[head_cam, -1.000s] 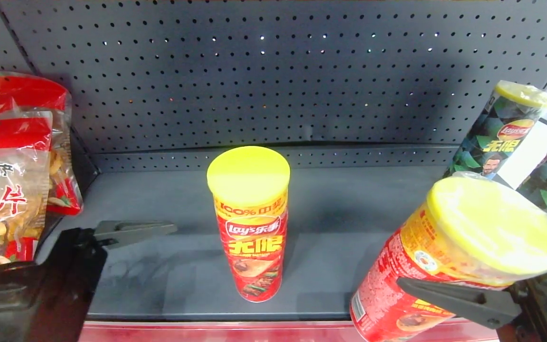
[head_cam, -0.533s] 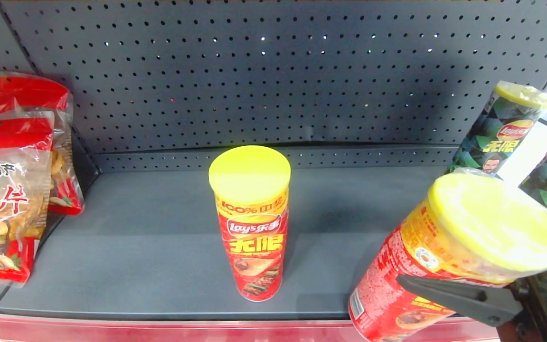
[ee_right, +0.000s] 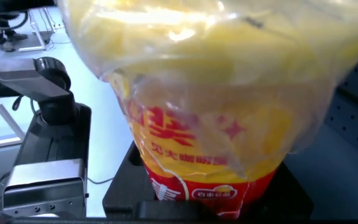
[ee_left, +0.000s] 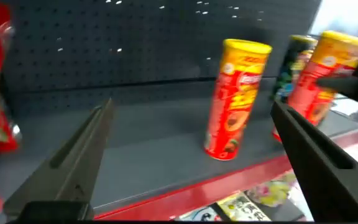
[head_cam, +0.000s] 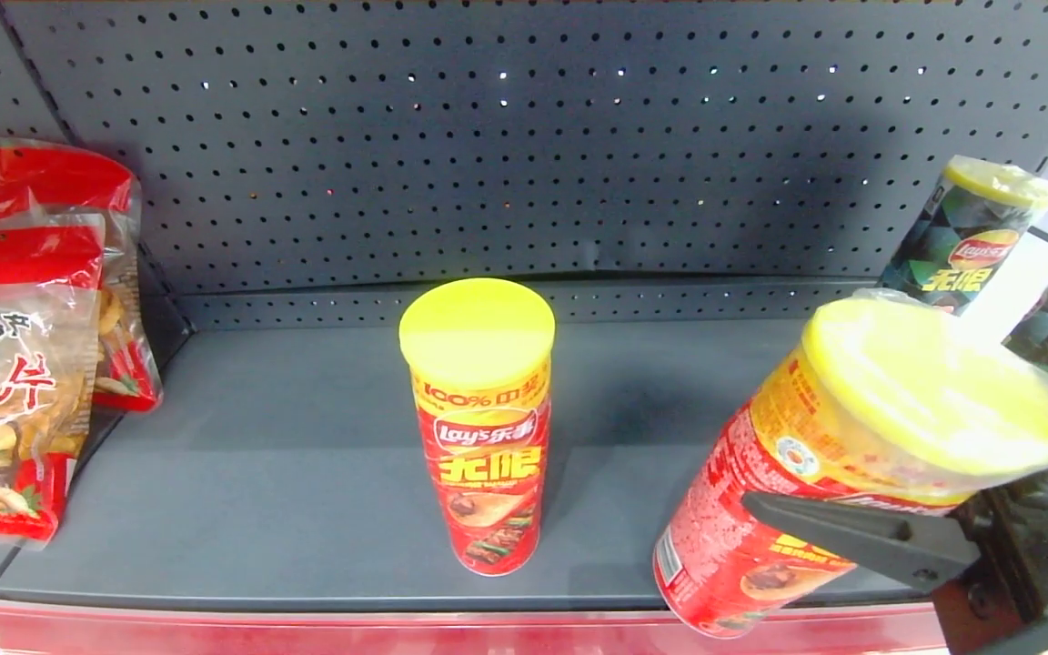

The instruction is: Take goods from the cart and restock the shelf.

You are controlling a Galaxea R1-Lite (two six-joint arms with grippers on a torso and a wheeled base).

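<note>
The held chip can [head_cam: 851, 455] sits at four o'clock in our head view: a red cardboard-look tube with a yellow band near the top and a yellow plastic lid under crinkled clear film. It is closed, and it tilts with its lid toward two o'clock and its base over the shelf's front edge; we cannot tell whether the base touches. The right gripper [head_cam: 851, 532] clamps it at mid-height, one dark tapered finger lying across the printed side, the other hidden behind the tube. Up close from the right wrist, the can [ee_right: 210, 124] shows glossy film bunched loosely over the lid. At the centre of the head view a second chip can [head_cam: 483, 428] of the same print stands upright on the shelf deck [head_cam: 287, 473], well apart from the held one, its smooth flat yellow lid shut. The deck is matte dark grey metal, backed by a perforated panel [head_cam: 488, 136] and edged in front by a red strip [head_cam: 488, 632]. At nine o'clock, red snack bags [head_cam: 15, 364] with clear windows show pale pieces inside. At two to three o'clock stand dark green cans [head_cam: 970, 236] with yellow film-wrapped lids. The left gripper [ee_left: 191, 106] has its grey wedge-shaped fingers spread wide, holding nothing.
</note>
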